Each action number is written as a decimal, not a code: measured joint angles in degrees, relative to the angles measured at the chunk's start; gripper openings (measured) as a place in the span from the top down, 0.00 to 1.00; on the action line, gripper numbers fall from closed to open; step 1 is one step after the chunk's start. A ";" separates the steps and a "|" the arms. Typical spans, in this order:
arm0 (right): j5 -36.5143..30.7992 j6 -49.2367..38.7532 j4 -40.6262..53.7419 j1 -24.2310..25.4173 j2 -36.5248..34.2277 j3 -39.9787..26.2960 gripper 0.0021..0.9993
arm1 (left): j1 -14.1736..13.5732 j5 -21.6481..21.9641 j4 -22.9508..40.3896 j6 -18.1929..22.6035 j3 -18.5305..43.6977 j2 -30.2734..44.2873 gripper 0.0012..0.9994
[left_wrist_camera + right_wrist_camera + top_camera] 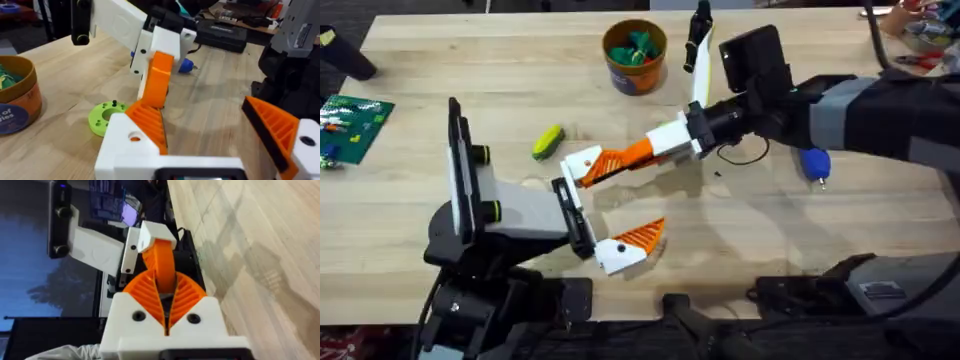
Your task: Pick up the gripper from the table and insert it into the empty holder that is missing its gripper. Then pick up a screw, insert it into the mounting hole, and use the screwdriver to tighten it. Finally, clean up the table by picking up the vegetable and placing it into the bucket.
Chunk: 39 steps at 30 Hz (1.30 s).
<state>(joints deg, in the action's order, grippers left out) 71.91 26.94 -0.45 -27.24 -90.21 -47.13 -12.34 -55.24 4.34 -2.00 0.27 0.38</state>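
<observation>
- The right pincer (655,147) is closed around the gripper (605,163), carrying it to the holder (563,192).
- Keep the base aligned while pushing in.
- The left pincer (588,205) stands open.

Right tool (165,305) clamps the gripper (161,260) at the holder (131,250).
</observation>
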 joint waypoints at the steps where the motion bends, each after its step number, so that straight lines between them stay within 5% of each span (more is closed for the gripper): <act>1: 0.10 0.04 0.02 0.00 0.00 0.00 0.98 | 0.00 0.02 0.00 0.00 0.00 0.00 0.01; 12: -0.59 4.33 -1.18 -0.02 0.00 0.00 0.98 | 0.00 0.03 0.00 -0.02 0.00 0.00 0.01; 26: -3.77 22.41 -26.52 -1.48 0.00 7.61 0.99 | 0.24 2.58 -0.22 -0.41 0.00 0.00 0.01; 39: -9.43 28.11 -30.43 -3.86 0.61 8.15 0.97 | 1.03 5.13 -0.46 -1.08 -0.02 0.00 0.01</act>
<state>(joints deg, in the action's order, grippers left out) 62.48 55.05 -30.87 -31.10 -89.61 -38.98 -11.31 -50.11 3.88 -3.08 0.25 0.38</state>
